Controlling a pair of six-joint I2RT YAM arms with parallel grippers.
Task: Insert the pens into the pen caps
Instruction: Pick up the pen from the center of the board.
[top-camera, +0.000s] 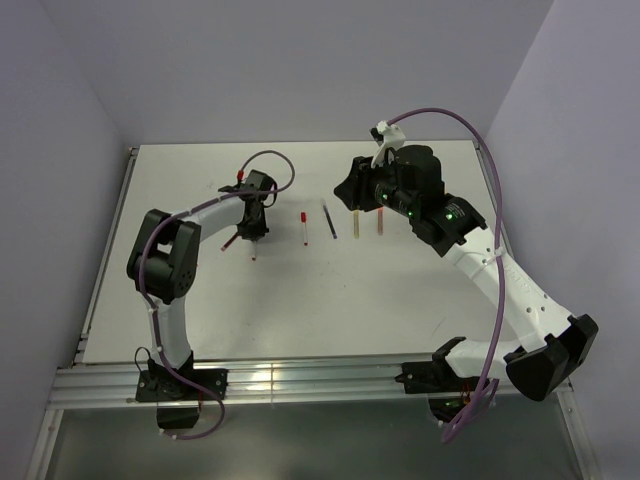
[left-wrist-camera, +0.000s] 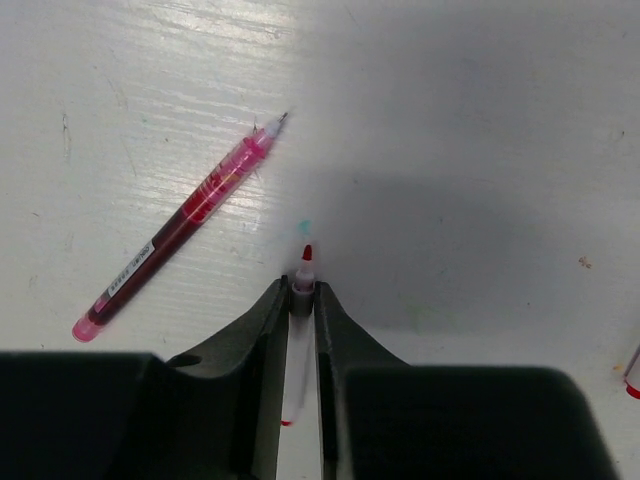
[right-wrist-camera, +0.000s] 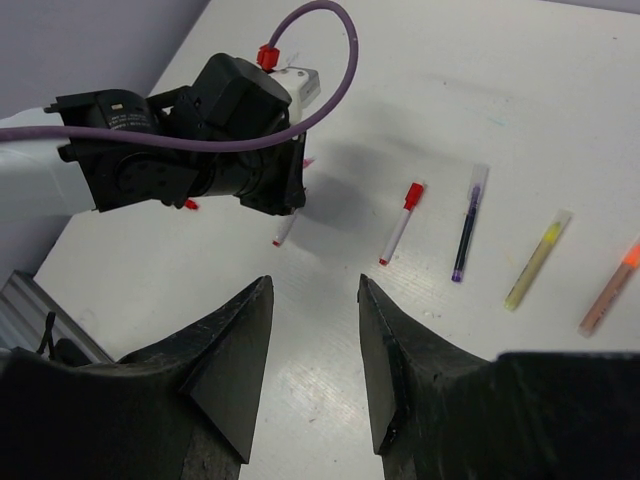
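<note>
The step in hand is picking up 1 pen. The left gripper (left-wrist-camera: 303, 300) is down at the table (left-wrist-camera: 480, 150) with its jaws drawn in against both sides of a red-tipped pen (left-wrist-camera: 305, 262), which lies flat between them, tip poking out just ahead of the fingertips. A dark red pen (left-wrist-camera: 178, 228) lies ahead and to the left of these fingers, apart from them.

The right gripper (right-wrist-camera: 314, 300) hangs above the table, jaws apart and holding nothing. Ahead of it and to its right lie 4 more: a red-capped pen (right-wrist-camera: 399, 224), a black pen (right-wrist-camera: 466, 222), a yellow pen (right-wrist-camera: 537, 260) and an orange pen (right-wrist-camera: 610, 290).

I cannot make out any loose cap. The next move likely calls for a firm pinch, a straight lift, and the right gripper fetching a matching cap.
</note>
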